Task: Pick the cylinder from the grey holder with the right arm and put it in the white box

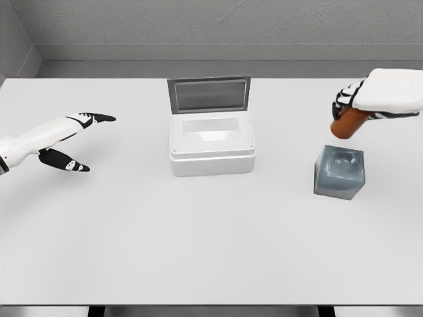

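Observation:
An orange-brown cylinder point(346, 123) hangs tilted above the grey holder point(339, 172), clear of its top. My right hand point(360, 102) is shut on the cylinder's upper end, its arm coming in from the right edge. The holder's hollow is empty. The white box point(211, 144) stands at the table's centre with its grey lid point(209, 94) raised upright at the back; its inside shows nothing. My left hand point(74, 142) hovers over the table at the left, fingers stretched out, holding nothing.
The white table point(198, 244) spans the whole view, with a grey wall behind it. Between the holder and the box lies a bare strip of tabletop.

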Controlling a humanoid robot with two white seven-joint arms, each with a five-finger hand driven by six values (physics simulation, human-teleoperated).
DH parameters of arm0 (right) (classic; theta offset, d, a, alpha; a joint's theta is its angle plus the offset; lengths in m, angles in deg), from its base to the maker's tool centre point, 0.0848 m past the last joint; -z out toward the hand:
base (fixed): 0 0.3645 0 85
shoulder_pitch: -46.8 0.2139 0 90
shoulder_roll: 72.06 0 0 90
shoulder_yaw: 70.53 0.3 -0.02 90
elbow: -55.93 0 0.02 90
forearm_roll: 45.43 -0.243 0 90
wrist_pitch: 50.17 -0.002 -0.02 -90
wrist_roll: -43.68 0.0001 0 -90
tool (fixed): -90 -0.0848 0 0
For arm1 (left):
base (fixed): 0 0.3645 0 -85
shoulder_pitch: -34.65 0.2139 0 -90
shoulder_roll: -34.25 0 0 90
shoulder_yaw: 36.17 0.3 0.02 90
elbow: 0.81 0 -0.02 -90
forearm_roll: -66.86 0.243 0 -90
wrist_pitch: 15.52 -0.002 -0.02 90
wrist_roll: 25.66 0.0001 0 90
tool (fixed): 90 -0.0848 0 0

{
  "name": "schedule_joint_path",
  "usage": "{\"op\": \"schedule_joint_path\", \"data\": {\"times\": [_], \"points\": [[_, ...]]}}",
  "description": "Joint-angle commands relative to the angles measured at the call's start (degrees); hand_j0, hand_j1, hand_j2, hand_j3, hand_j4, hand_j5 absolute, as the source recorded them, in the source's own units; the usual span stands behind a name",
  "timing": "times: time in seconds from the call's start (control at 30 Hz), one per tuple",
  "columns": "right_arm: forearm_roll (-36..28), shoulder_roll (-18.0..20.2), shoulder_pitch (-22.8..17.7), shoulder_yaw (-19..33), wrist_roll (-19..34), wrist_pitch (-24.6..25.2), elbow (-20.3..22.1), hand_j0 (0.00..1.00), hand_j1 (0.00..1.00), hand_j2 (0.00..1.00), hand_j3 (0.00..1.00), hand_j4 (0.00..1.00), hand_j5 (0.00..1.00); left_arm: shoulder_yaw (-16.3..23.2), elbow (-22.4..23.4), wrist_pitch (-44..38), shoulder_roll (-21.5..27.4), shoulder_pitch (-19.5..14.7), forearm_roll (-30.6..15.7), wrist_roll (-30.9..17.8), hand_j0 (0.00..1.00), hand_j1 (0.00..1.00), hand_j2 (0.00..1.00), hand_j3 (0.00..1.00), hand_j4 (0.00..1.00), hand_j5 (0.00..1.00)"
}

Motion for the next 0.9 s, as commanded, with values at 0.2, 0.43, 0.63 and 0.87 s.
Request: {"op": "schedule_joint_path", "data": {"times": [0.2, 0.43, 0.63, 0.87], "points": [[-0.5, -9.9, 2.4, -0.5, -0.1, 0.2, 0.0, 0.26, 0.26, 0.26, 0.26, 0.26, 0.26, 0.0, -0.1, -0.1, 0.0, 0.0, -0.4, 0.0, 1.00, 1.00, 1.00, 1.00, 1.00, 1.00], [0.2, -17.3, 5.4, -2.4, -0.1, 0.2, -4.9, 0.26, 0.26, 0.26, 0.26, 0.26, 0.26, 0.6, -0.1, -0.1, 0.0, -0.4, -0.4, 0.0, 1.00, 1.00, 1.00, 1.00, 1.00, 1.00], [0.4, -23.4, 8.1, -4.8, -0.1, 0.2, -10.2, 0.26, 0.26, 0.26, 0.26, 0.26, 0.26, 0.7, -0.1, -0.1, 0.0, -0.4, -0.4, 0.0, 1.00, 1.00, 1.00, 1.00, 1.00, 1.00], [1.2, -25.6, 9.1, -7.3, -0.1, 0.2, -12.2, 0.26, 0.26, 0.26, 0.26, 0.26, 0.26, 0.8, -0.1, -0.1, 0.0, -0.4, -0.4, 0.0, 1.00, 1.00, 1.00, 1.00, 1.00, 1.00]]}}
